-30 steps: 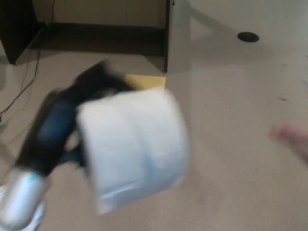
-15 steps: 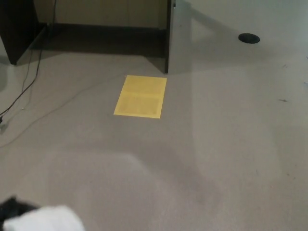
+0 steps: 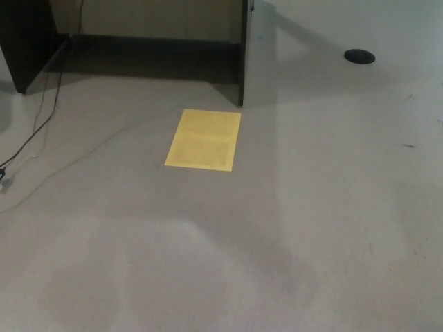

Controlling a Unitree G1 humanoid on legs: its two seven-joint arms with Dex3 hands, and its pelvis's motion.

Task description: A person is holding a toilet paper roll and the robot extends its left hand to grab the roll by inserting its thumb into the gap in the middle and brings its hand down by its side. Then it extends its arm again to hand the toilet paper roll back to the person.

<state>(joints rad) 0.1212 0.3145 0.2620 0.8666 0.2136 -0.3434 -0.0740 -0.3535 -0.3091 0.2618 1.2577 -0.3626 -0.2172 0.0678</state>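
Neither hand shows in the head view, so no arm pose can be read and I cannot tell how the fingers stand. The toilet paper roll is out of the picture as well. Half a second ago a white edge of the roll and a dark bit of the left hand sat at the lower left corner; both have dropped below the frame since. With no fingers visible, places cannot be given from them. The grey carpet (image 3: 332, 228) lies open across the view. A yellow sheet (image 3: 203, 139) lies flat just before a dark desk panel (image 3: 241, 55); thin cables (image 3: 31, 131) trail along the left edge, and a black round floor cover (image 3: 360, 56) sits at upper right.
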